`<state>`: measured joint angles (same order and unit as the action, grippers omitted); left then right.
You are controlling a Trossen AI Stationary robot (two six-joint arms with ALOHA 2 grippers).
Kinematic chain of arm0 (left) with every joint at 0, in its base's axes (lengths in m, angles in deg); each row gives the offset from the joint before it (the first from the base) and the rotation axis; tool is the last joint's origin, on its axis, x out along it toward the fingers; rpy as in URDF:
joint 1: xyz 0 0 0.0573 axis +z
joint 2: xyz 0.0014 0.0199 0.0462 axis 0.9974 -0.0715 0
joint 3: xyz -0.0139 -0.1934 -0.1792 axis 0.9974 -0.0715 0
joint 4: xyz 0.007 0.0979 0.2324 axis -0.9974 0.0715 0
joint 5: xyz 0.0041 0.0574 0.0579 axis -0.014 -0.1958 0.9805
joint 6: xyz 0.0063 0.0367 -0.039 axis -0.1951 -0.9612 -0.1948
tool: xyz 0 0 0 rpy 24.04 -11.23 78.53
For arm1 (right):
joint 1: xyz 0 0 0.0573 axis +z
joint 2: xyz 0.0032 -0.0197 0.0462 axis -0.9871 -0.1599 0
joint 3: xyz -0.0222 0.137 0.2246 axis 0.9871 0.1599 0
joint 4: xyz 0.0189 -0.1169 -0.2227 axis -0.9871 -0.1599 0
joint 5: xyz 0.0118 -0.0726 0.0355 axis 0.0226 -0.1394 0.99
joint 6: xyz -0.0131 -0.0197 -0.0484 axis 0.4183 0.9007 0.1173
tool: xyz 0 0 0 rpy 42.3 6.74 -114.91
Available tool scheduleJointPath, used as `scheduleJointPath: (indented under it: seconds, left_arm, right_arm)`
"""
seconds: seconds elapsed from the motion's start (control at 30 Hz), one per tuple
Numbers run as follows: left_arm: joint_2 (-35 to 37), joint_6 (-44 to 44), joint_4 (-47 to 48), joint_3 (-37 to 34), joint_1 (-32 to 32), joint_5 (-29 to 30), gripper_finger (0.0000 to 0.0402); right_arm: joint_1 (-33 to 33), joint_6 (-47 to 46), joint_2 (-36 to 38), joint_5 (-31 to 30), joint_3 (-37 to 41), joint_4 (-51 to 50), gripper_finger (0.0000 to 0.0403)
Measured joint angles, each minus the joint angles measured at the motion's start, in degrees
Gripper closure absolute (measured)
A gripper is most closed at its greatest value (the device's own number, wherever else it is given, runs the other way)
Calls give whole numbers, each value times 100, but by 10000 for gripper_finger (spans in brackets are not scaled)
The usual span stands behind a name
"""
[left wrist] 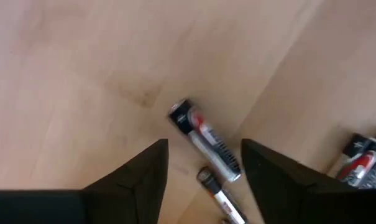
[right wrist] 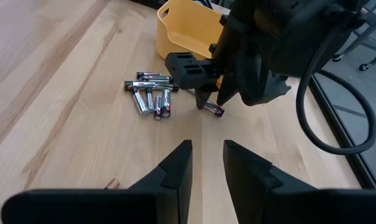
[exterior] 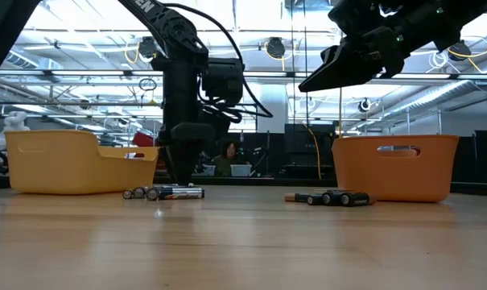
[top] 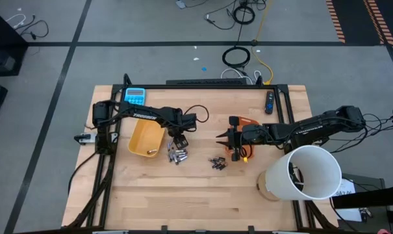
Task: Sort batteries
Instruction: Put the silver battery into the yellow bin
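- Left gripper (left wrist: 203, 180): fingers spread wide, empty, straddling one silvery battery (left wrist: 206, 140) at centre of the left wrist frame.
- Likely step: picking from the silvery batteries (top: 177, 155), left of centre in the high view, beside the yellow tray (top: 147, 140).
- Next: descend, close squarely on it.
- Left arm reaching in from frame left, wrist pointing down.
- Right gripper (right wrist: 206, 163) raised, slightly open, empty, near the dark batteries (top: 217, 162) and orange tray (top: 243, 123).

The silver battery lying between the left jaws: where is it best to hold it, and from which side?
Grip the silver battery around its mid-body, coming straight down. It lies flat on the table, and the left gripper already stands open over it. Probably close across the barrel, not end to end.
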<state>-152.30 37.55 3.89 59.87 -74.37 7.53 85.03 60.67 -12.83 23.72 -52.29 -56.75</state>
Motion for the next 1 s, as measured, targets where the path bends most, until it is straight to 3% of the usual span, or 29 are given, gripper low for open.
scheduleJointPath:
  seconds: [0.4,0.6,0.77,1.0]
  left_arm:
    - [-356,-1163,-33,39,9,-97,354]
    - [-375,-1548,-14,52,-57,-63,355]
    - [-105,-1543,9,251,-311,474,355]
    - [866,-427,645,396,-681,572,355]
  right_arm:
    - [0,-7,0,0,0,0,319]
    - [0,-7,0,0,0,-4,319]
    - [0,-7,0,-1,0,-42,319]
    - [0,-56,-2,-22,0,-44,319]
